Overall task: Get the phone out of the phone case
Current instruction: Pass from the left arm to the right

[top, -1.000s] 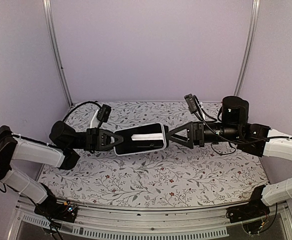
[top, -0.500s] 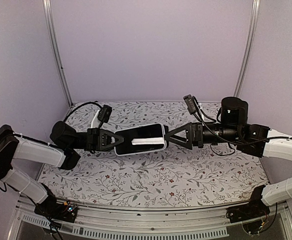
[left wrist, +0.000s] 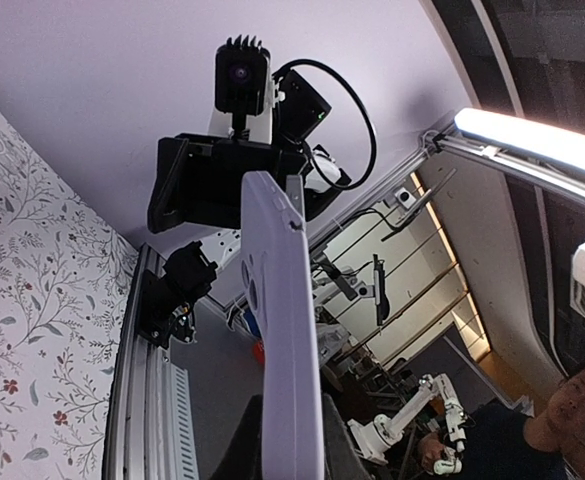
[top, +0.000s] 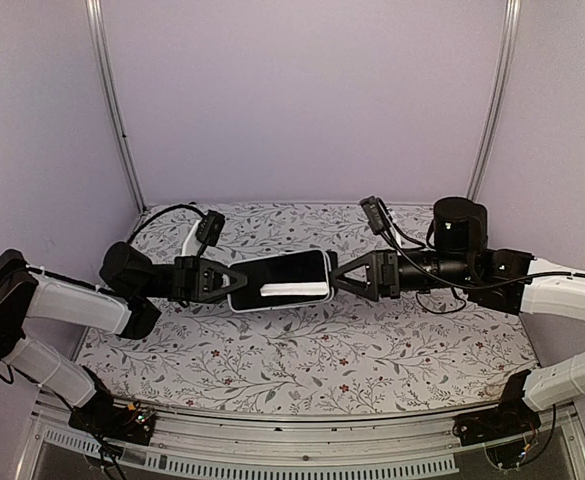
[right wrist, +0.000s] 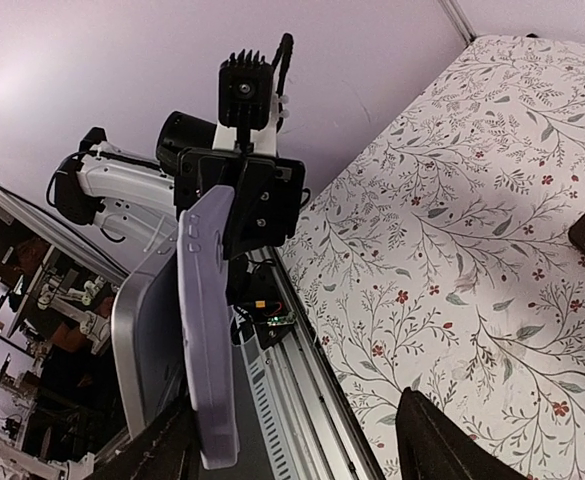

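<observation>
The phone case (top: 240,303) with the black glossy phone (top: 282,270) in it hangs in the air between my two arms above the floral mat. My left gripper (top: 230,282) is shut on the case's left end. In the left wrist view the pale lavender case (left wrist: 284,330) stands edge-on between my fingers (left wrist: 240,445). My right gripper (top: 334,280) is open at the right end. In the right wrist view the case (right wrist: 204,330) and the silver-edged phone (right wrist: 144,340) have parted a little at the near end, close to my left finger (right wrist: 162,450); the other finger (right wrist: 437,440) is far off.
The floral mat (top: 302,350) covers the table under both arms. Lavender walls with metal posts (top: 112,110) close in the back and sides. A metal rail (top: 302,455) runs along the near edge. Cables (top: 167,212) loop by the left arm.
My right arm has moved left and closer to the phone's right end. The phone and case have tilted, so the screen faces up more. My left gripper has kept its hold.
</observation>
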{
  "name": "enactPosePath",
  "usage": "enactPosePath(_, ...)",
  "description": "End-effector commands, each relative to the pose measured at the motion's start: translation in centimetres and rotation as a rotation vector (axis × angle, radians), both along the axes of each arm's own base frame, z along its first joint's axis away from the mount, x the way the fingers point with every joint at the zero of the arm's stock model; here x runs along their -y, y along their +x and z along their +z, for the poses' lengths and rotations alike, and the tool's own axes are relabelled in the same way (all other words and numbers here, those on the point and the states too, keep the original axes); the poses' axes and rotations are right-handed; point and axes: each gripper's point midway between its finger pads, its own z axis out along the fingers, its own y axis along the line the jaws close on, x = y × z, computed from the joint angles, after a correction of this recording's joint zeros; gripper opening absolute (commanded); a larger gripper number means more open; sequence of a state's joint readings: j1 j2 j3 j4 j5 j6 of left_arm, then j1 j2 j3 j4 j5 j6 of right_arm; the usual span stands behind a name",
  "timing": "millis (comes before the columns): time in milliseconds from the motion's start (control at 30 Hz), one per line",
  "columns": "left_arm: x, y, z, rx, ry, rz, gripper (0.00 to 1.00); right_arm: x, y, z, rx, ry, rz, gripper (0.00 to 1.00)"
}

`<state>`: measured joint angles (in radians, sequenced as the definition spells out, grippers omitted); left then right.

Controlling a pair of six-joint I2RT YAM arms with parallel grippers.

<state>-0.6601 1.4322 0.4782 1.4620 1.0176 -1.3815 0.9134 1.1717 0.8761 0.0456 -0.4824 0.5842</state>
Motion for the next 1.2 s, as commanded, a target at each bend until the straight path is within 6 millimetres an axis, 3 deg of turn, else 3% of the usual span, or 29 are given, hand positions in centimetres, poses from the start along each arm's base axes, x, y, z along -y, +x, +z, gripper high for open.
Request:
enactPosePath(0,-0.5,-1.2,3.7,0.166,-0.115,0.002,0.00,-1.0,-0.3,-0.7,-0.039,-0.014,0.051,0.67)
enactPosePath(267,0.9,0.8,1.9,0.100,-0.040,0.052,0.00,-2.7,-1.1,-1.5,-0.107,0.013,0.121,0.66)
enactPosePath(633,3.2,2.3,0.1,0.070,0.075,0.081,0.00,-3.9,0.2,-2.8,-0.232,0.069,0.070,0.60)
enactPosePath(900,3.5,3.5,-1.2,0.038,0.142,0.139,0.10,-3.7,1.3,-3.4,-0.290,0.099,-0.015,0.39)
enactPosePath(1167,3.4,4.8,-2.6,0.007,0.231,0.216,0.22,-3.3,1.4,-4.2,-0.347,0.110,-0.046,0.29)
